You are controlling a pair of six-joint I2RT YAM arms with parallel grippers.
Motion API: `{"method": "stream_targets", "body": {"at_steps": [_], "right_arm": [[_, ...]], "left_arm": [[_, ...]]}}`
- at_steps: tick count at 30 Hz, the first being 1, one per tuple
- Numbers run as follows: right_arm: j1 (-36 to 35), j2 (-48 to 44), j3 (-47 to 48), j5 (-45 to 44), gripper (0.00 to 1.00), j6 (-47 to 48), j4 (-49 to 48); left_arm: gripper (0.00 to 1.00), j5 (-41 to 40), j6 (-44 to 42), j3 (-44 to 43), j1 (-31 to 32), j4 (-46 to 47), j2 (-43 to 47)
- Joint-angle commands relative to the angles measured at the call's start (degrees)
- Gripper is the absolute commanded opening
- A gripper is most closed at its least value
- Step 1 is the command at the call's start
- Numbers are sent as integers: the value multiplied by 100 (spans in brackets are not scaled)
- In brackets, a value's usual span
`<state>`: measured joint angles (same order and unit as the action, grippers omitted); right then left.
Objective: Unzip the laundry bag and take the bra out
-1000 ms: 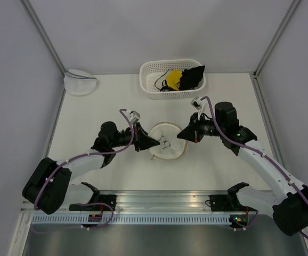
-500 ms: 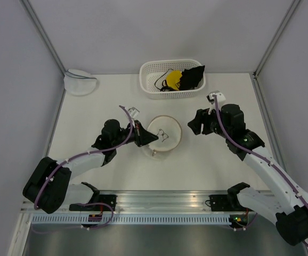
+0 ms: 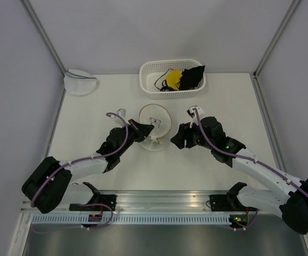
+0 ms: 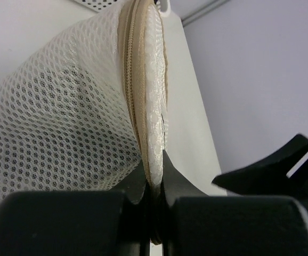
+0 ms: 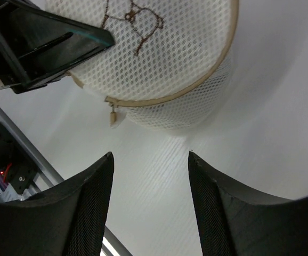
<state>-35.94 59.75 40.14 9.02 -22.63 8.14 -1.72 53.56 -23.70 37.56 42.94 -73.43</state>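
Both hands have turned and the laundry bag point(image 3: 154, 127) has shifted toward the far-left since a second ago. It is held up over mid-worktop, round face up. The left hand point(image 3: 143, 129) is clamped tight on the bag's tan rim point(image 4: 134, 90). The right hand point(image 3: 176, 140) has let go; its jaws stand wide, just right of the bag and clear of it. Bare white worktop point(image 3: 90, 112) lies open to either side and toward the near rail point(image 3: 159, 205). Behind the bag, at the far edge, a white basket point(image 3: 146, 85) holds the bra point(image 3: 192, 77) and a yellow round item point(image 3: 172, 80). Another pouch point(image 3: 79, 81) sits in the far-left corner. Grey walls close both sides.
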Motion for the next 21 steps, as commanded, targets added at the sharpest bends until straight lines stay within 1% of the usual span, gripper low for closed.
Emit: {"method": "stream_targets", "body": {"at_steps": [1, 3, 4, 7, 11, 15, 21], "right_arm": [[-369, 230, 73, -58, 63, -382, -743], [-518, 414, 90, -23, 62, -426, -761], [-580, 467, 90, -23, 62, -461, -988], [-615, 748, 134, 39, 60, -505, -1104], [-694, 1091, 248, 179, 59, -531, -1209], [-800, 1372, 424, 136, 58, -523, -1306], [-826, 1636, 626, 241, 52, -558, -1385]], "left_arm": [[2, -909, 892, -231, 102, 488, -57], [2, -988, 1024, -292, 163, 260, -75], [2, -1023, 1121, -354, 207, 172, -84], [2, -1006, 1341, -328, 234, 65, -93], [2, -901, 1341, -398, 304, -13, -110], [2, -874, 1341, -460, 366, -136, -154], [2, -848, 1350, -451, 445, -154, -303]]}}
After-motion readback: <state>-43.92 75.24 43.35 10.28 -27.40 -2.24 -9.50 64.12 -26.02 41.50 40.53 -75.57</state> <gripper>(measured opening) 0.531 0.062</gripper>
